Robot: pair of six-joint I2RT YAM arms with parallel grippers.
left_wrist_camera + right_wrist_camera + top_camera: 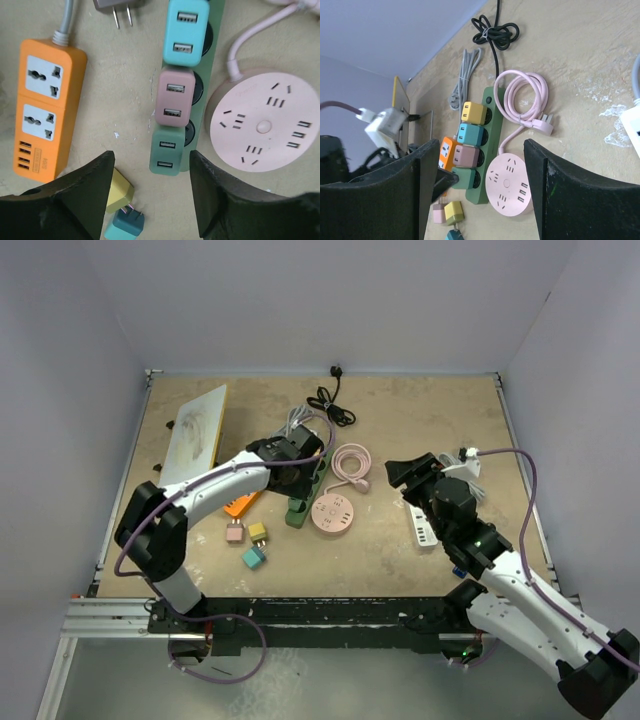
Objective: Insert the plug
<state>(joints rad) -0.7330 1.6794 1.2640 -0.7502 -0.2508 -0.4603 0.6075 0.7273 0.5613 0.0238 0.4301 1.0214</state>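
Left pincer (150,165) stands wide open and empty over the seated green adapter (167,150); loose yellow plug (119,190) lies just beside one finger. Right pincer (480,145) is open, empty, farther off.

On the tan table (430,430), an orange power strip (47,110) lies flat, showing two universal sockets, a row of USB ports and a grey cord. A round pink socket hub (262,122) sits near it, its pink cord (350,462) coiled and tied farther back. A black cable (330,405) is bundled by the far wall, a grey cable (465,75) beside it. A white power strip (424,525) lies to the right. At far left is what looks like a pale board (198,430), possibly tilted.
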